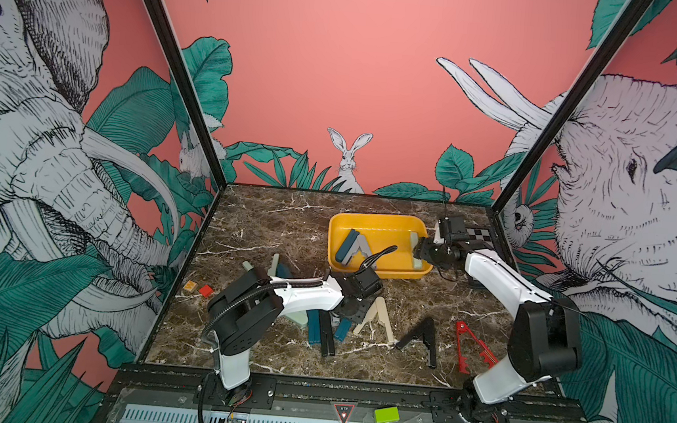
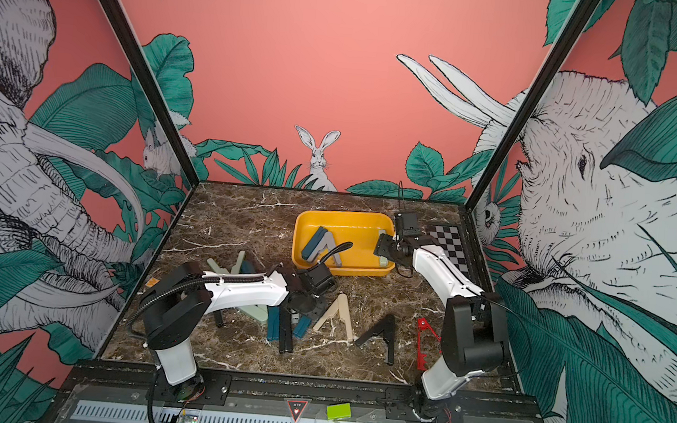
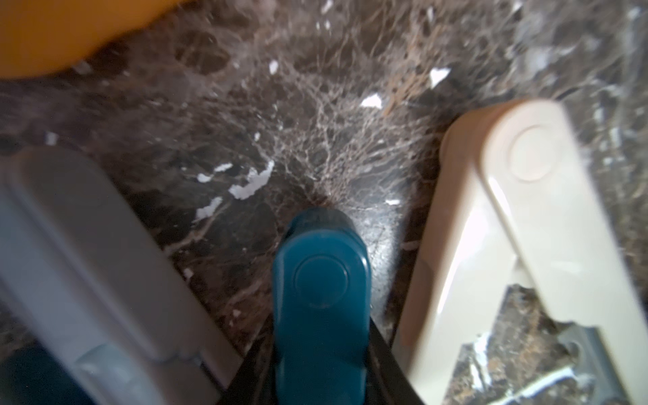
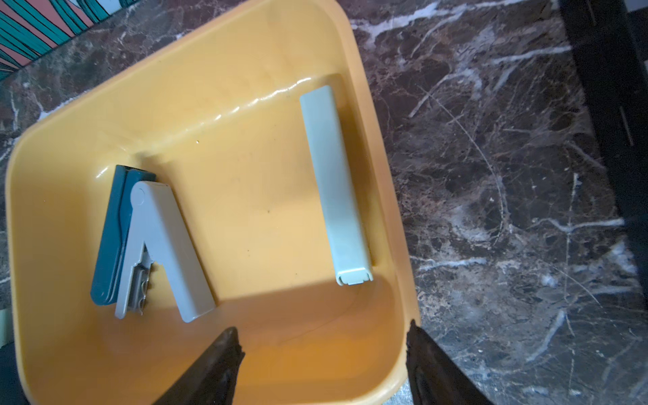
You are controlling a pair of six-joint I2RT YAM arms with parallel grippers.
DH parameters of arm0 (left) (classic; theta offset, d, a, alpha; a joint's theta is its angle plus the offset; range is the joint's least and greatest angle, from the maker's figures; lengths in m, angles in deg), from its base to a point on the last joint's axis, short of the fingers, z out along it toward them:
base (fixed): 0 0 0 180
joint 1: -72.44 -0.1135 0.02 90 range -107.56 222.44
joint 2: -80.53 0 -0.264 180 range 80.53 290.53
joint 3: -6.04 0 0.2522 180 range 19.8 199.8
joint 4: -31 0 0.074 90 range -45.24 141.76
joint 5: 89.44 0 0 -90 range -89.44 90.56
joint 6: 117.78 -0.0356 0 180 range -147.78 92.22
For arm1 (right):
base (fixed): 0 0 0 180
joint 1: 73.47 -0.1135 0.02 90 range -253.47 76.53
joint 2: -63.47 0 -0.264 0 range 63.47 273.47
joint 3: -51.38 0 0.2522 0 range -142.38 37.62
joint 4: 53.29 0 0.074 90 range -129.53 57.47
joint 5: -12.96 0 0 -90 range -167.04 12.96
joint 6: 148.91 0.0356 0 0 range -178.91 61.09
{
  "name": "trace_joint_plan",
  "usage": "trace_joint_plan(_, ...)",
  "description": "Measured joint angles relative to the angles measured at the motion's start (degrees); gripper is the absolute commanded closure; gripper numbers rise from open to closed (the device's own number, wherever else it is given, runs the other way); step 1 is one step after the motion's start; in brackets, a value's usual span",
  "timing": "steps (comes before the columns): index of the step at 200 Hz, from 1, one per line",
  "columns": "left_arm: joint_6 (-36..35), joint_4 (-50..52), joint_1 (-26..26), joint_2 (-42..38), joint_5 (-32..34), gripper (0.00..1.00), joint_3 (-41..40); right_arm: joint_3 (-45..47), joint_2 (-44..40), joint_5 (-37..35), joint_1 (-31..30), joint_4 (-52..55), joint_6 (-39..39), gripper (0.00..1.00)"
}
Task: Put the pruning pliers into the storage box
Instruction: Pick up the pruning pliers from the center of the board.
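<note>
Left pincer (image 3: 315,357): closed on teal pliers (image 3: 321,280); grey pliers (image 3: 87,263), beige pliers (image 3: 508,228) flanking; risk: lift snags neighbours, pliers swivels; right pincer (image 4: 321,364): wide, empty, above storage box (image 4: 245,210).

Triangle badge (image 1: 344,413): red-edged, point down, on the front rail (image 1: 392,395); small pale letters stand along its top edge, too small to read in both top views.
Orange block (image 1: 190,286): bears a pale mark on its top face, not legible.
Readable text: none.
</note>
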Motion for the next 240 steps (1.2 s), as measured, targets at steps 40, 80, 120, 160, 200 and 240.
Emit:
trace_joint_plan(40, -3.1, 0.0, -2.1, -7.3, 4.0, 0.84, 7.8, 0.5, -2.4, 0.0, 1.0, -1.3, 0.0, 0.27)
trace_joint_plan(80, -8.0, -2.7, -6.8, -5.9, 4.7, 0.85, 22.6, 2.9, -4.3, 0.0, 2.4, -2.0, -0.1, 0.27)
trace_joint_plan(120, -9.3, -5.5, -9.5, 9.4, 2.2, 0.87, 42.1, 6.3, -6.2, 0.0, 5.0, -2.9, 0.0, 0.27)
trace_joint_plan(160, -7.8, -5.8, -9.7, 27.7, -0.9, 0.88, 56.2, 9.4, -8.7, 0.4, 7.8, -3.7, 0.0, 0.27)
trace_joint_plan(200, -4.7, -3.5, -10.0, 42.4, -1.8, 0.88, 67.8, 10.7, -10.7, 0.5, 9.9, -4.0, -0.2, 0.27)
trace_joint_plan(240, -0.9, -1.3, -10.2, 48.7, -2.1, 0.87, 72.8, 12.1, -11.6, 1.3, 11.7, -4.3, -0.7, 0.27)
